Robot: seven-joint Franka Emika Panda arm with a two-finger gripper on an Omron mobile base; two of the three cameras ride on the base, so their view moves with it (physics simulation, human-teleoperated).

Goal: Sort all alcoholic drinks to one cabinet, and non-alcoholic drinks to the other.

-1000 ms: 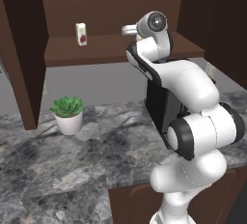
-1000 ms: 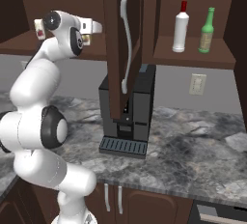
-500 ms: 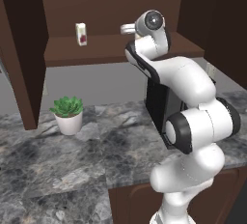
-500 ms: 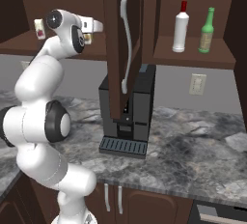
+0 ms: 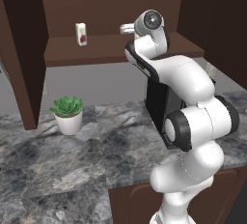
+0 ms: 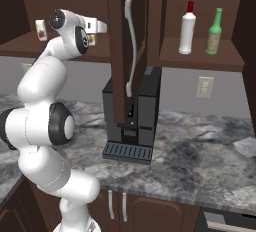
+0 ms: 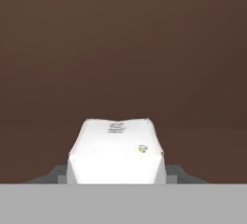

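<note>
Arm barely shifts over last second; wrist turns slightly at wide cabinet [image 5: 120, 54]. Carry phase ongoing, release pending.

Gripper [image 7: 116, 177] pinches cream carton [image 7: 116, 153], held above shelf, dark wood back panel ahead. Carton: boxy, matte, small yellowish mark.

White carton [image 5: 81, 34] stands on same shelf, well left. Green bottle [image 6: 214, 32] in narrow cabinet [image 6: 200, 58]: glassy, long-necked.

**Arm drifts toward frame centre**

Left base view: wrist head [image 5: 150, 22] now sits a touch further left in the upper middle, elbow [image 5: 200, 126] also further left. Right base view: wrist head [image 6: 67, 26] shifted slightly right in the upper left, carried carton [image 6: 91, 39] moving with it.
</note>
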